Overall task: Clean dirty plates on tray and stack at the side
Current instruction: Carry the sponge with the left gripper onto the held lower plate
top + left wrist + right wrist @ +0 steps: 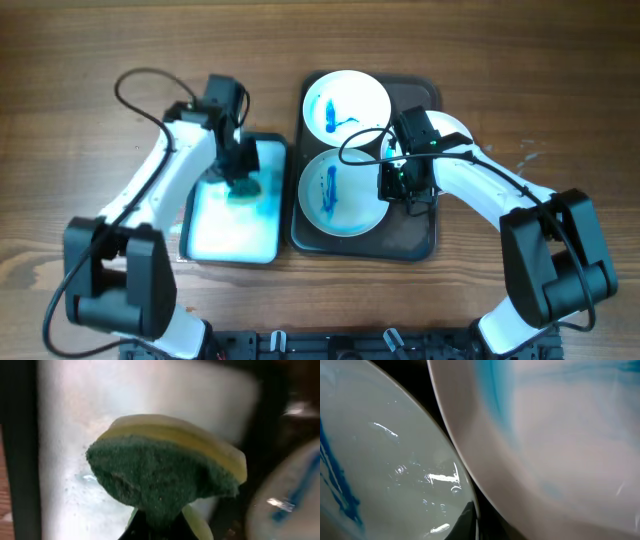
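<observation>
I see my left end effector point(240, 183) clamped on a sponge point(165, 475). Its green scrubbing face is toward the wrist camera and its yellow layer is behind. It hangs over the small white tray point(235, 235), which is wet with pale foam and sits on the wooden surface point(100, 60) just left of the dark tray point(420, 245).

Two plates lie in the left part of the dark tray, both smeared blue in the middle. The far plate point(345, 105) and the near plate point(340, 195) sit almost rim to rim.

My right end effector point(405, 185) is low over the dark tray at the near plate's right rim. The right wrist camera shows only two plate edges close up with a dark strip between them. Those fingers are closed.
</observation>
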Robot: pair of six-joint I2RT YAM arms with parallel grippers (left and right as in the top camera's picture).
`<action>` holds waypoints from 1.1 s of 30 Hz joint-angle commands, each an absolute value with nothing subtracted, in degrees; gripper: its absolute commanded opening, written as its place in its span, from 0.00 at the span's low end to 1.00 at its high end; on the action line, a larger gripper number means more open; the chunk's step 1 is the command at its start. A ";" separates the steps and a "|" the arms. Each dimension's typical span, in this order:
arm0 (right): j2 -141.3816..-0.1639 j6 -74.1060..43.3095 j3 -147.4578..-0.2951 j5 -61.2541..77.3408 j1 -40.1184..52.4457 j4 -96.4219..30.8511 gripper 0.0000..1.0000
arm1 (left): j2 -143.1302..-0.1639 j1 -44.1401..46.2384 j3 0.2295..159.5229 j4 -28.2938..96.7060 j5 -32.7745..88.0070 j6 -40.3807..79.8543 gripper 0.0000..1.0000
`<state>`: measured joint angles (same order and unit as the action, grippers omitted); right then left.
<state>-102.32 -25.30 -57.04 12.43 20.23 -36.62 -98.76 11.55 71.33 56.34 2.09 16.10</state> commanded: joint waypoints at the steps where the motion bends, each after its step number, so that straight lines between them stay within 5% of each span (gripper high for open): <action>1: -104.03 -34.61 -56.23 1.58 19.97 -39.16 0.04 | -93.34 13.67 78.24 57.43 10.76 14.04 0.04; 4: -104.05 -39.40 -56.23 0.27 19.97 -40.91 0.04 | -93.23 17.98 78.04 54.78 12.43 16.36 0.04; 8: -104.05 -28.10 -56.23 3.11 19.97 -38.98 0.04 | -100.57 27.62 76.71 46.06 12.40 17.17 0.04; 14: -104.05 -27.00 -56.23 3.51 19.97 -38.61 0.04 | -116.07 32.82 76.71 37.34 14.61 18.83 0.04; 21: -104.05 -27.03 -56.23 3.49 19.97 -38.35 0.04 | -119.15 33.15 76.73 39.31 -19.97 15.27 0.04; 28: -104.05 -27.14 -56.23 3.51 19.97 -38.30 0.04 | -121.78 34.09 76.71 33.43 32.01 13.47 0.04; 33: -104.05 -27.16 -56.23 3.51 19.97 -38.39 0.04 | -121.99 34.61 76.73 36.99 39.20 11.16 0.04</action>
